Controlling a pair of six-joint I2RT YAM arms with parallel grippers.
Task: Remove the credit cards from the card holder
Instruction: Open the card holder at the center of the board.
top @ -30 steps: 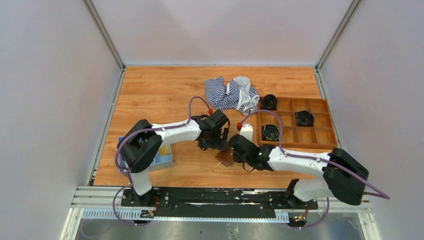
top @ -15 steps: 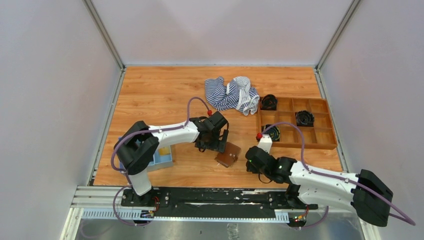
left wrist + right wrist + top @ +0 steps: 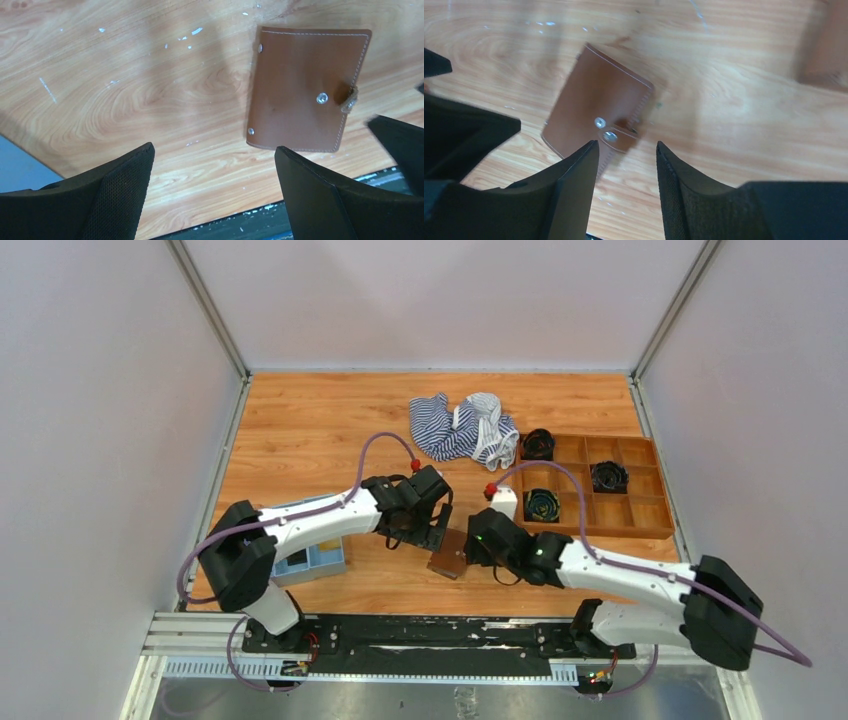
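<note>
The card holder is a flat brown leather wallet, folded shut with its snap strap open, lying on the table near the front edge. It shows in the left wrist view and in the right wrist view. My left gripper is open and empty, just left of and behind it. My right gripper is open and empty, close to its right edge, above the strap. No credit cards show; they are hidden.
A light-blue tray lies at the front left under the left arm. A brown compartment box with dark coiled things stands at the right. A striped cloth lies at the back. The table's front edge runs just in front of the wallet.
My right gripper pulled back to the right, then came back in to the card holder's right edge. My left gripper rose and shifted slightly. The card holder lies almost where it was.
</note>
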